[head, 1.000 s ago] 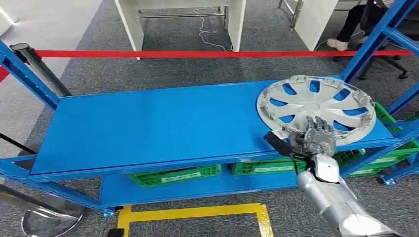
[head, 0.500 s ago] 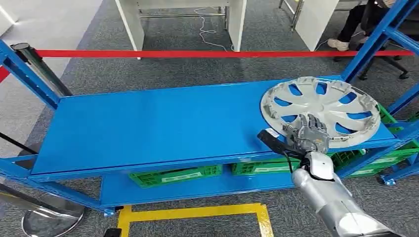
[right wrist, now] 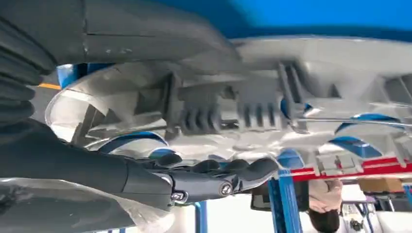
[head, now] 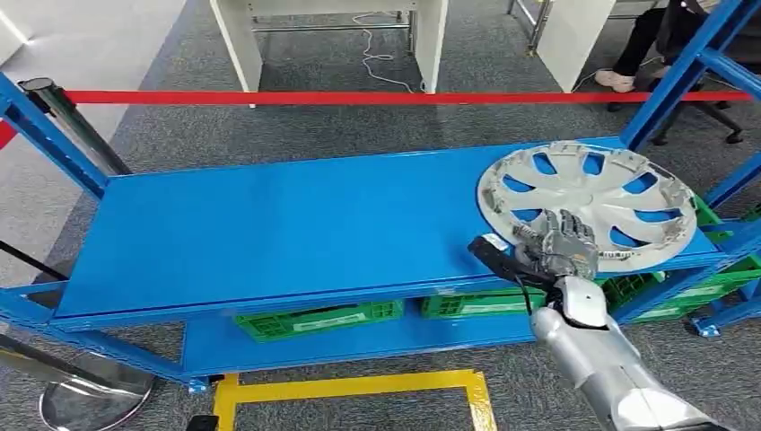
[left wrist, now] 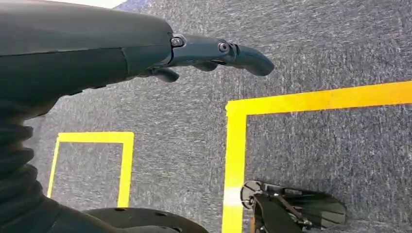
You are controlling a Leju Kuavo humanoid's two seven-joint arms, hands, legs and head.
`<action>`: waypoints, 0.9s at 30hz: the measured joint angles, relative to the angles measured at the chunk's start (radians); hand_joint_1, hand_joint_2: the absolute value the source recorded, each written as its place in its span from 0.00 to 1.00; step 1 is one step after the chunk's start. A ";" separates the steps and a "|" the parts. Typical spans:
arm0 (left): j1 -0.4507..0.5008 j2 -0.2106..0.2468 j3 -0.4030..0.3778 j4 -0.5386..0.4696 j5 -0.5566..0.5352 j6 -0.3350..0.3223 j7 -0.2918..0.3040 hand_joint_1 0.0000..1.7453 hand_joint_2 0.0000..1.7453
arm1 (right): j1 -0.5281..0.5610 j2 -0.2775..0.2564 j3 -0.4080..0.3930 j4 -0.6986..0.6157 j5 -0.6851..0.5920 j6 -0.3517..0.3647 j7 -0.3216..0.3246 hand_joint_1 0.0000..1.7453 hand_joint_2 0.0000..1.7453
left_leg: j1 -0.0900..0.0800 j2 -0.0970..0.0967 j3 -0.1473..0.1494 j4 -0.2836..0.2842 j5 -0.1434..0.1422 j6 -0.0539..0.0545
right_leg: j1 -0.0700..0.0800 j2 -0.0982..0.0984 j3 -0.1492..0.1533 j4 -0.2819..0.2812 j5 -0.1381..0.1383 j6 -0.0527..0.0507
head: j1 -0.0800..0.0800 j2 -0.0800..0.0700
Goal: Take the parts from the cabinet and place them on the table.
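Silver plastic, with curved spokes and blue showing through the cut-outs, the hubcap point(head: 588, 206) sits at about 3 o'clock on the top blue shelf point(head: 287, 229) of the metal rack, its far right edge reaching past the shelf's end and the whole of it lying flat. At its 7 o'clock edge the right hand point(head: 561, 247) is open around it: dark fingers point(head: 574, 229) lie over the top face of the rim, and the silver right arm point(head: 601, 359) comes up from 5 o'clock of the head view. In the right wrist view the ribbed underside of the hubcap point(right wrist: 252, 107) runs between the thick thumb part and the dark fingers point(right wrist: 218, 172), which stretch out nearly straight, so the hand is open, not closed on the rim. The left hand point(left wrist: 204, 51) hangs over grey carpet point(left wrist: 311, 43) with yellow floor tape point(left wrist: 235, 160) below it; its dark fingers point(left wrist: 243, 56) stick out loosely with nothing in them. Green crates point(head: 314, 319) stand on the lower shelf, under the front edge of the top one. Beyond the rack, at 12 o'clock, a red barrier tape point(head: 359, 97) stretches across from a chrome post point(head: 67, 126) at 10 o'clock, with white table legs point(head: 238, 45) behind it. A seated person's leg and shoe point(head: 619, 76) show at 1 o'clock.
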 joint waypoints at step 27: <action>0.001 0.002 -0.001 0.000 0.002 0.003 -0.001 0.00 1.00 | 0.045 0.008 0.001 -0.039 -0.011 0.014 0.003 0.00 1.00 | 0.000 0.000 -0.004 0.000 0.000 0.000 | 0.000 0.000 -0.004 0.000 0.000 0.000 | 0.000 0.000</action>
